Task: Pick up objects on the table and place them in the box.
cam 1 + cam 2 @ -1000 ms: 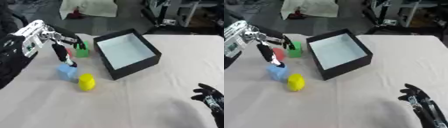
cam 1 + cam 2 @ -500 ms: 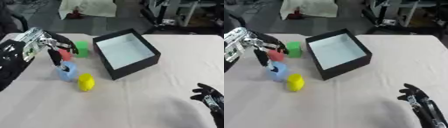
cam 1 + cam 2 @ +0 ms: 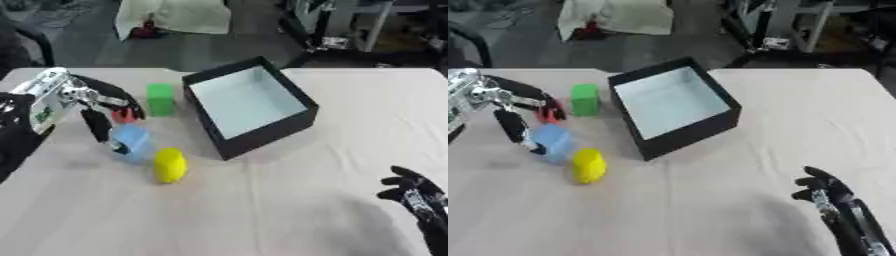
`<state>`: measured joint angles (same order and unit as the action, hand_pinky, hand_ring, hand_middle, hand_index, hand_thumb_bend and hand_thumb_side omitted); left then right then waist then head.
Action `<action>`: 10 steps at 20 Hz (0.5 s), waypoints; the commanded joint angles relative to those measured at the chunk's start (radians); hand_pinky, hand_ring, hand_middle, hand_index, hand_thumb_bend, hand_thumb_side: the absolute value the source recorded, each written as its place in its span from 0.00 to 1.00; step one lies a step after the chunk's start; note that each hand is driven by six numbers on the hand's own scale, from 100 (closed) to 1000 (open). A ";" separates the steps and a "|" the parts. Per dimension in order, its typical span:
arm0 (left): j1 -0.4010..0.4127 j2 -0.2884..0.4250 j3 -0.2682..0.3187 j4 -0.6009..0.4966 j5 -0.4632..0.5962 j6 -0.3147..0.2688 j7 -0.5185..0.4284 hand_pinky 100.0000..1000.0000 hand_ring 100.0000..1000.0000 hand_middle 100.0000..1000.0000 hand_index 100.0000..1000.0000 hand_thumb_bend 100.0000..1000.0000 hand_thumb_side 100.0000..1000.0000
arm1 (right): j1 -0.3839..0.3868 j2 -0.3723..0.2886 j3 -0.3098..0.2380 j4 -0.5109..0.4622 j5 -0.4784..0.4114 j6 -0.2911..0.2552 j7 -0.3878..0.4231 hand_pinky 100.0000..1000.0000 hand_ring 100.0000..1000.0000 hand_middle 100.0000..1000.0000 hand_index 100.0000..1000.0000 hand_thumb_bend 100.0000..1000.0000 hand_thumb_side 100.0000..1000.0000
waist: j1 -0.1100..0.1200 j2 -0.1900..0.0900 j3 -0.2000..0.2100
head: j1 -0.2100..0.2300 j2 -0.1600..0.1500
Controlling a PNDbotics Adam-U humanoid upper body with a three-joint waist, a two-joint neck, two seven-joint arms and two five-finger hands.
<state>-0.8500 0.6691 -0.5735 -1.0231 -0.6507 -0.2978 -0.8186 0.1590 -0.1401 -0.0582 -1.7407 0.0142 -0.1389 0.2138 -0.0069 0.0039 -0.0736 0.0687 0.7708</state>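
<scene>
- Where the table (image 3: 289, 200) meets its left edge, the left robot hand (image 3: 83, 102) reaches in, black fingers curved downward over a small cluster of objects.
- One finger hangs down against the left side of a light blue block (image 3: 133, 143); the other fingers arch above a small red object (image 3: 123, 116) just behind the block. The robot hand grips neither one.
- A yellow rounded object (image 3: 170, 164) lies just in front of the blue block, toward the near edge of the table.
- A green block (image 3: 160, 99) stands upright near the far edge, between the left robot hand and the box.
- The black box (image 3: 251, 111) with a pale inside sits open-topped near the middle of the far edge, turned at an angle, nothing visible inside.
- The right robot hand (image 3: 829, 196) rests at the near right corner, fingers relaxed and spread, holding nothing.
</scene>
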 commanded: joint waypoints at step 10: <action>0.006 0.003 0.016 0.049 -0.062 -0.095 -0.088 0.78 0.75 0.78 0.90 0.32 0.27 | -0.006 -0.022 -0.005 -0.010 0.003 0.000 0.000 0.73 0.57 0.61 0.82 0.00 0.63 | 0.013 -0.023 -0.001 | -0.008 -0.001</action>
<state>-0.8303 0.6586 -0.5711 -0.9797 -0.6972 -0.2987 -0.8178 0.1590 -0.1454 -0.0584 -1.7406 0.0142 -0.1388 0.2140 -0.0069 0.0038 -0.0740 0.0637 0.7708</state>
